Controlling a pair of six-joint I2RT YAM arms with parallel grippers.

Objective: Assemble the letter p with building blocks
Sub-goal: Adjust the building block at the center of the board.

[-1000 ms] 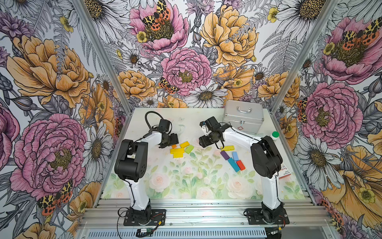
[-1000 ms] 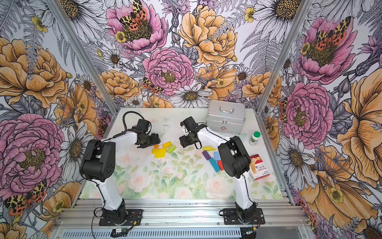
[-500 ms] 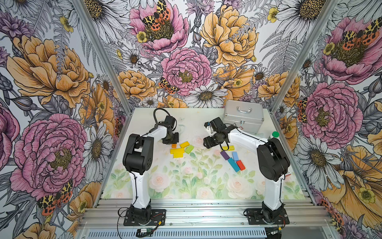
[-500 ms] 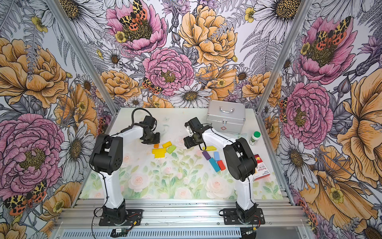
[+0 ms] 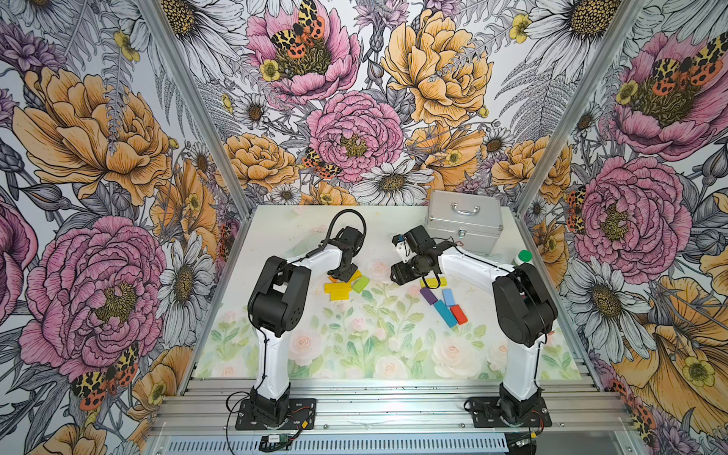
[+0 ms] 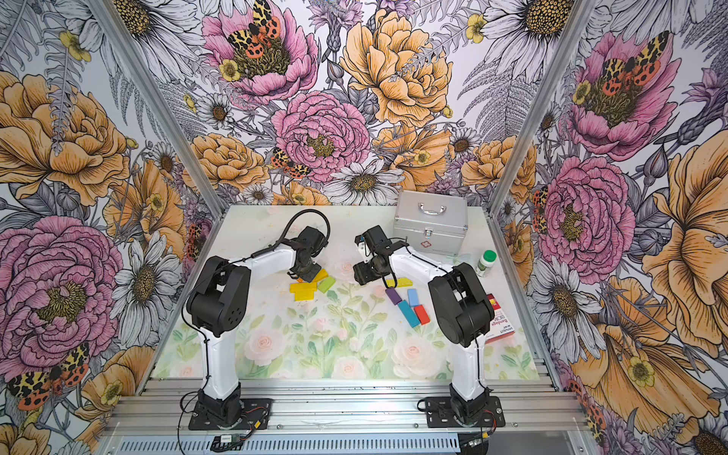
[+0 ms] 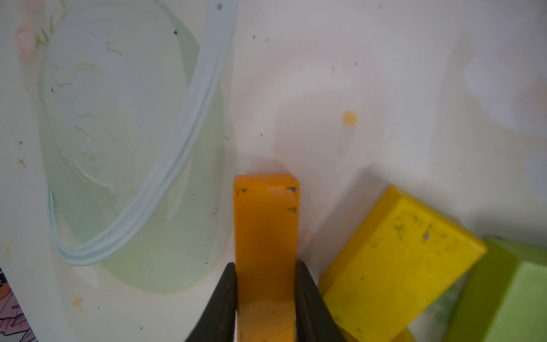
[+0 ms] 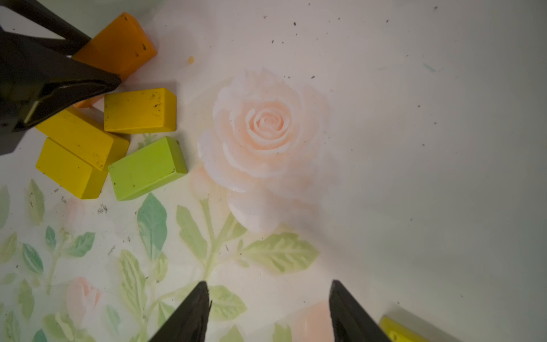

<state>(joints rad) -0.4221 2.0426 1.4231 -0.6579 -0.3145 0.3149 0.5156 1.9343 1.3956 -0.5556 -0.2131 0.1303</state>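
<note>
Flat orange rectangular block is clamped by left gripper, on floral mat just beside 1 flat yellow block. Right gripper is spread, empty. Risk: yellow neighbour may be nudged by a finger on lift, so cluster gets scattered.

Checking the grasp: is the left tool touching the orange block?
Touching. Left wrist view: the left tool clamps the orange block, both fingers flush against its sides.
</note>
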